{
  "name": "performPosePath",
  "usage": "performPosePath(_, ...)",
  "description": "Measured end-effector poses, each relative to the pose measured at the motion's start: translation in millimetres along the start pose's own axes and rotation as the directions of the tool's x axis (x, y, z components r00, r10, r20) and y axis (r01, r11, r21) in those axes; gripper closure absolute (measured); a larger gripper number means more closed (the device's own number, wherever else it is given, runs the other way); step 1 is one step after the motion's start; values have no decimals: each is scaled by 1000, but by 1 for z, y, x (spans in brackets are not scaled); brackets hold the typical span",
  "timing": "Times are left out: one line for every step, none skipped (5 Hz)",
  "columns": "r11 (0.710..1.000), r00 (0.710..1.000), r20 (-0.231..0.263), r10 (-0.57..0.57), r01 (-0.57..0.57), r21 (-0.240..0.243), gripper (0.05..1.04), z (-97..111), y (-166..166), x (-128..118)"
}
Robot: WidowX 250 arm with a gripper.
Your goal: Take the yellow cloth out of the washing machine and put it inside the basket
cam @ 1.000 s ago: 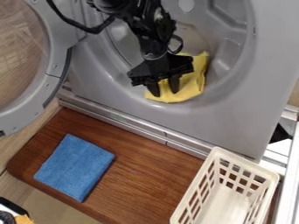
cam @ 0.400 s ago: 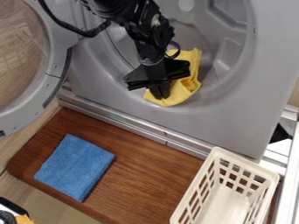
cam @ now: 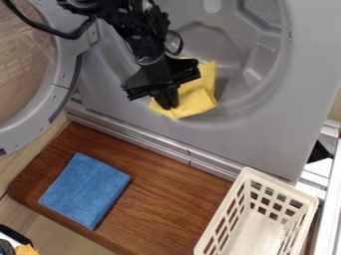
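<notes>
While gripper [cam: 168, 106] pinches yellow cloth [cam: 198, 98], blue cloth [cam: 85, 191] lies on wooden board [cam: 174, 203].

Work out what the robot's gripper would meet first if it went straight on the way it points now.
First, the yellow cloth, right at the tips of the gripper. Beyond it, probably the washing machine's grey front, though depth is unclear from this slanted view.

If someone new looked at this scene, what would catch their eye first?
Probably the bright yellow cloth, at the lower rim of the grey washing machine opening, with the black end effector closed on it. Next, the blue cloth lying on the brown wooden board, and the white basket at the lower right.
</notes>
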State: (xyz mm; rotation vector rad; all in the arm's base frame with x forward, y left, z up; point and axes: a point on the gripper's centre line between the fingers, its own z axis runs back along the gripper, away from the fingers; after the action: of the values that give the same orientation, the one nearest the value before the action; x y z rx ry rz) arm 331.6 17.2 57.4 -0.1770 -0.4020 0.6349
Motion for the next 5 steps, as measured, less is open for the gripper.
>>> performPosePath(1000,1000,9,-6,5,27,1031,17,4,-12)
performPosePath(999,999,-8,-43,43,18,1031,27,3,-34)
performPosePath(996,994,-53,-93,94,1,1031,30,-1,-62)
performPosePath(989,984,-93,-150,148,-23,1031,36,-4,-94)
performPosePath(972,964,-132,-230,223,-70,1031,33,-14,-127)
